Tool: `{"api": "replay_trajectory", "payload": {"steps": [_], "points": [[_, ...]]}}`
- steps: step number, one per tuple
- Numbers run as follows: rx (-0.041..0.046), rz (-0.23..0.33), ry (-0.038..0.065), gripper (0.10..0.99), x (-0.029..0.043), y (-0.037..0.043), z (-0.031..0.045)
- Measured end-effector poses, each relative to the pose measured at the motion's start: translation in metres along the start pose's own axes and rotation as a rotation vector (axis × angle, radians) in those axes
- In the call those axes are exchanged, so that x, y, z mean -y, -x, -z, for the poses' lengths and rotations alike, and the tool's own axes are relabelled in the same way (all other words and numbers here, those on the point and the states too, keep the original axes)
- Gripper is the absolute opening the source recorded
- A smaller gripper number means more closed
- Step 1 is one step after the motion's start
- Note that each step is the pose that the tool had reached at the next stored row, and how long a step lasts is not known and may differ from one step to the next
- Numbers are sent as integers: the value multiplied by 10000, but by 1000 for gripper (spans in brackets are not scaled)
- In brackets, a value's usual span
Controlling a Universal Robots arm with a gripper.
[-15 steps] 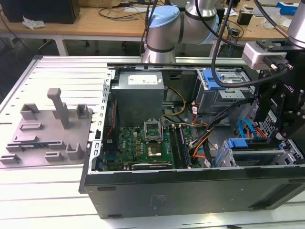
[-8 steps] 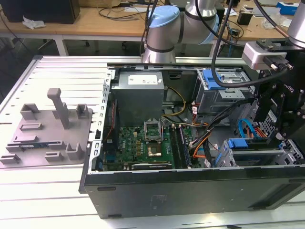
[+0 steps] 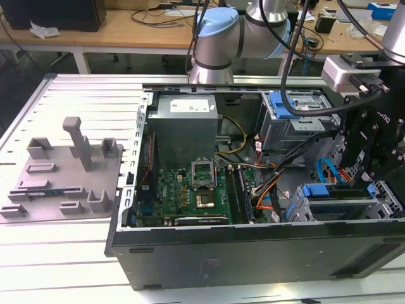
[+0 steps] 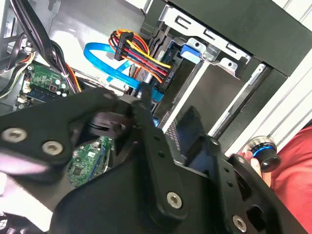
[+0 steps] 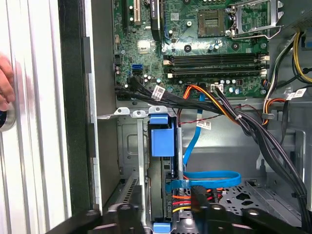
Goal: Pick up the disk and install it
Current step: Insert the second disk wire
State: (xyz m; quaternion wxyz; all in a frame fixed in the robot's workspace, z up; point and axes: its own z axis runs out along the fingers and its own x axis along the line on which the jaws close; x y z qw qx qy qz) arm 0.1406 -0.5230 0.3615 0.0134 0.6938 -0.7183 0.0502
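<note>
The disk [image 3: 335,201] stands on edge in the drive cage at the exterior view's lower right corner of the open computer case [image 3: 253,253], its blue carrier along the top. In the first wrist view the disk [image 5: 161,227] runs edge-on down the metal cage, with a blue latch [image 5: 161,135] at the cage's far end. My black gripper [image 3: 370,168] hangs directly over the cage, and in the first wrist view the gripper [image 5: 165,219] straddles the disk's near end. In the second wrist view the gripper [image 4: 141,146] hides most of the disk.
A blue data cable [image 5: 209,178] and a coloured power plug [image 5: 195,197] lie beside the cage. The green motherboard [image 3: 190,190] fills the case's middle. A grey holder tray [image 3: 60,171] lies on the table. A person's hand [image 4: 243,163] with a red sleeve holds a knob [image 4: 263,148] near the case.
</note>
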Motion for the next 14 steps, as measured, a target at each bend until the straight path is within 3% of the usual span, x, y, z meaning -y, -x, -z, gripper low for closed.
{"api": "replay_trajectory", "payload": {"steps": [3, 4, 6, 7, 8, 14], "points": [[0, 0, 0, 333, 0, 0, 0], [0, 0, -1, 333, 0, 0, 0], [0, -1, 0, 216, 0, 0, 0], [0, 0, 0, 216, 0, 0, 0], [0, 0, 0, 106, 0, 0, 0], [-1, 0, 0, 106, 0, 0, 0]]}}
